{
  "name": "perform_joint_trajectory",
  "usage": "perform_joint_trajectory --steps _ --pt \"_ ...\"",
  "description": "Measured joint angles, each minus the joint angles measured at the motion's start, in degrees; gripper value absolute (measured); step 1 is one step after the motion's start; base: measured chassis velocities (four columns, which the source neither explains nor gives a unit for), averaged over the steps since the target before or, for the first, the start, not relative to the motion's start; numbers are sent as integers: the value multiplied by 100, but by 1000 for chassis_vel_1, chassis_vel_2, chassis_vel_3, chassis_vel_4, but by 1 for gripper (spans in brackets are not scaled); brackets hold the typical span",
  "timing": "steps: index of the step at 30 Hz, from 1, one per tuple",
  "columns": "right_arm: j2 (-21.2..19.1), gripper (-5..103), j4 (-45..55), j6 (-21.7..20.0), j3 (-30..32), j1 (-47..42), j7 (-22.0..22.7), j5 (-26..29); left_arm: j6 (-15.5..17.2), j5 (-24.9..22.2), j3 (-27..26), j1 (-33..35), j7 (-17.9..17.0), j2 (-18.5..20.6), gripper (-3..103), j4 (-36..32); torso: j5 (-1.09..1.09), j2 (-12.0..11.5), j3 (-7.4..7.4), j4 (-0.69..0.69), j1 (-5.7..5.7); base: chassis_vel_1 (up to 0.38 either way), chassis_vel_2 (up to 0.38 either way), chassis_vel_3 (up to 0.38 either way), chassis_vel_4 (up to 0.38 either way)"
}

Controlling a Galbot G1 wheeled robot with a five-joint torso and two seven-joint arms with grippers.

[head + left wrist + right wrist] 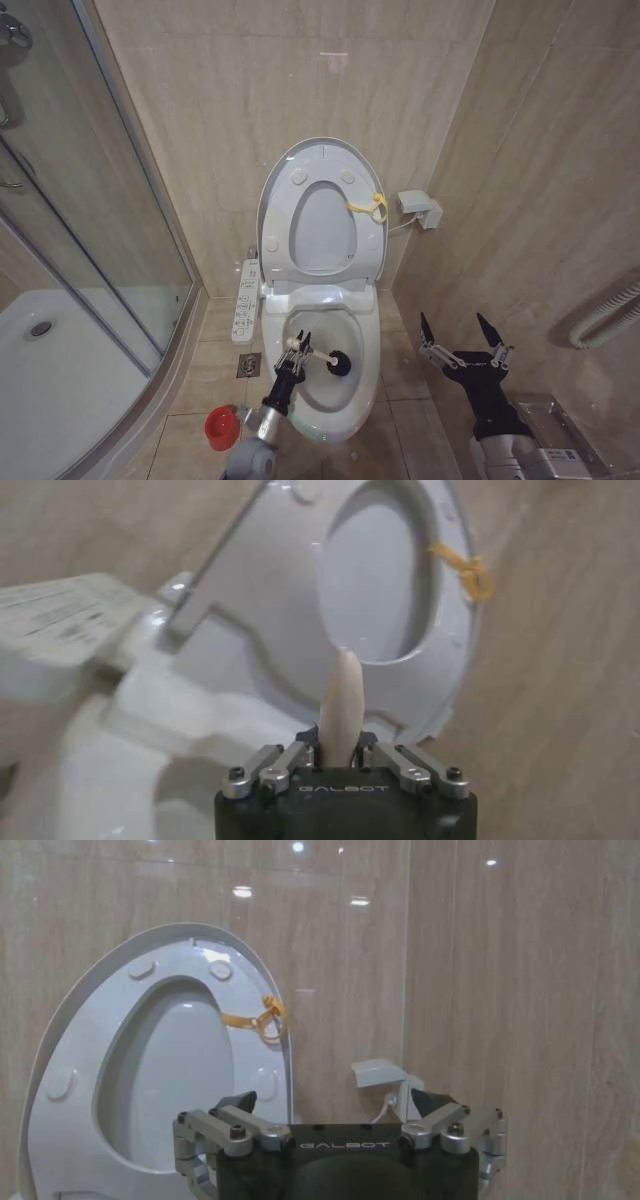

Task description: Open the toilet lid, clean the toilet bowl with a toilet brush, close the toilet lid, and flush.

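Observation:
The toilet lid (320, 228) stands raised against the wall with the ring seat up in front of it and a yellow loop (368, 207) at its rim. Below lies the toilet bowl (366, 345). The toilet brush (341, 363) has its black head inside the bowl. My left gripper (294, 350) is shut on the brush's white handle (343, 697) over the bowl's left rim. My right gripper (463, 335) hangs open and empty right of the toilet, above the floor. In the right wrist view its fingers (235, 1104) point toward the back wall right of the lid.
A red brush holder (221, 428) stands on the floor left of the bowl, near a floor drain (249, 365). A control panel (246, 300) sits at the toilet's left. Glass shower door (90, 220) and shower tray (50, 385) are left. A white wall box (420, 208) and hose (605, 315) are right.

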Motion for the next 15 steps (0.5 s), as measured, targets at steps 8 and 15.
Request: perform_joint_trajectory --steps 8,15 --pt "0 100 0 0 0 0 0 0 10 653 -78 -382 -453 -250 21 612 -1 0 0 -3 0 0 0 0 0" --pt "0 100 0 0 0 0 0 0 61 905 77 -779 -550 -112 20 625 -1 0 1 -2 1 0 0 0 0"
